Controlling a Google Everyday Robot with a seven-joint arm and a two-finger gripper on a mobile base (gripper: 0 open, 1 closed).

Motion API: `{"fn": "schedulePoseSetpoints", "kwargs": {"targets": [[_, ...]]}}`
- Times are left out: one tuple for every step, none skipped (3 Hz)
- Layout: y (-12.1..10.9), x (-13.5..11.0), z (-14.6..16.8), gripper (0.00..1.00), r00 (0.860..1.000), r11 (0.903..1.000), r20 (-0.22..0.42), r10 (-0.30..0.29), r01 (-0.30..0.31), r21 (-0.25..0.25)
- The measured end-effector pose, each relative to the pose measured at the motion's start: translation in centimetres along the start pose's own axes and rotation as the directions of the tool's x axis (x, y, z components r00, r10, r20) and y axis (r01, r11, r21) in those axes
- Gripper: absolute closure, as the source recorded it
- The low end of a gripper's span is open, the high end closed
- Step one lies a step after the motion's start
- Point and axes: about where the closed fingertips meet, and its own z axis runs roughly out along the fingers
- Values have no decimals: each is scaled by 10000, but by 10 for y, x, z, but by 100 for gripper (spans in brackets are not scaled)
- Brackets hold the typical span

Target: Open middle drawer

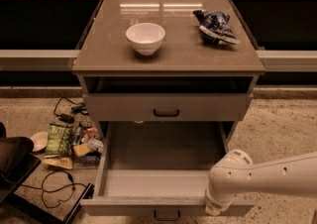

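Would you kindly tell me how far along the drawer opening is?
Done: the middle drawer stands pulled far out, showing its floor. In hand: the gripper sits at its front edge, right of the handle. Left: probably only backing the arm away.
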Motion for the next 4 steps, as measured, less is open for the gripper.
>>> {"fn": "schedulePoseSetpoints", "kwargs": {"targets": [[12,3,-6,100,9996,9998,-199,185,-186,-42],[12,3,-6,100,9996,9998,-200,187,-188,-43],[27,7,-10,100,9985,9990,-361,409,-415,-163],[27,7,-10,100,9985,9990,-361,409,-415,-163]]}}
